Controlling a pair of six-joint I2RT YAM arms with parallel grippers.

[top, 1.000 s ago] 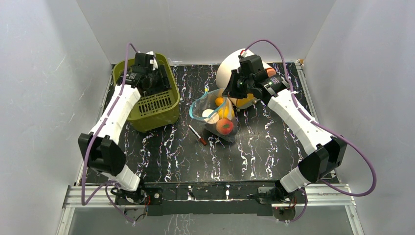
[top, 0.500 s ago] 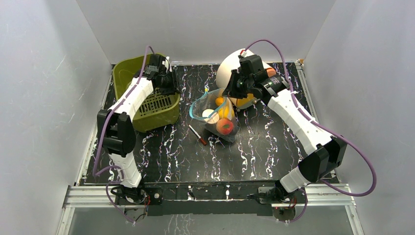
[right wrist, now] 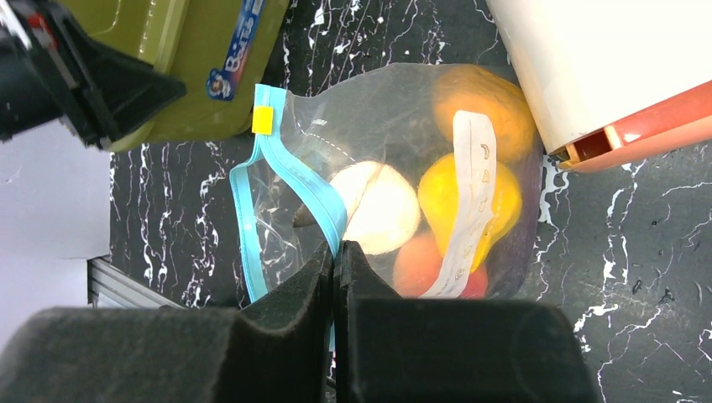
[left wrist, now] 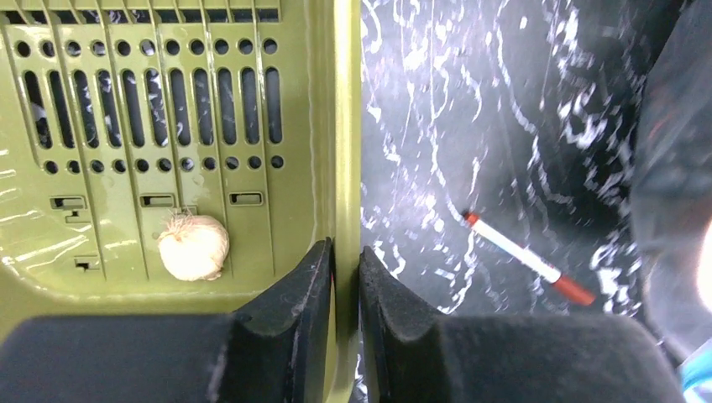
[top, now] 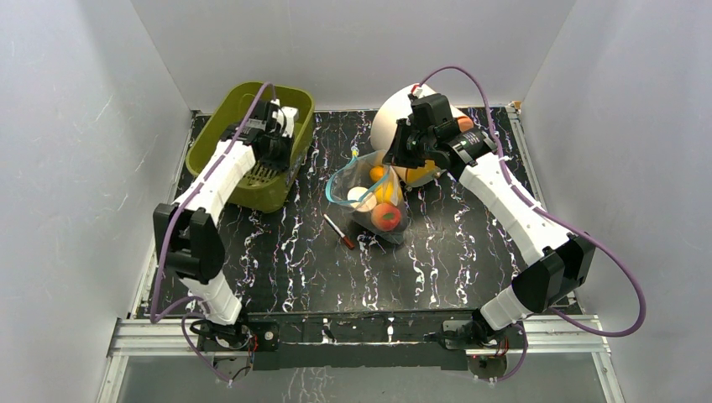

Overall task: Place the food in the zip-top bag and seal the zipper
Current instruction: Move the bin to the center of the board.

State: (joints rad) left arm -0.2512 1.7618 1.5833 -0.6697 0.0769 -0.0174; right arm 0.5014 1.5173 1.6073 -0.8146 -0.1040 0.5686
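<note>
Fingers of the left gripper pinch narrowly on the side wall of the olive-green slotted basket, where a pale garlic-like bulb lies. Right of the basket, the right gripper clamps the teal zipper of the clear zip-top bag. The bag holds the food, and a red-tipped pen lies nearby.

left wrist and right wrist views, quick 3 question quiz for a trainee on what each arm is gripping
1. True or false: the left jaws clamp the olive-green basket wall.
2. The right jaws pinch: A) the bag's teal-blue zipper; B) the red-tipped pen; C) the peach.
3. Fill in: the white garlic-like ball lies in the ____.
Key: 1 true; 2 A; 3 basket.
</note>
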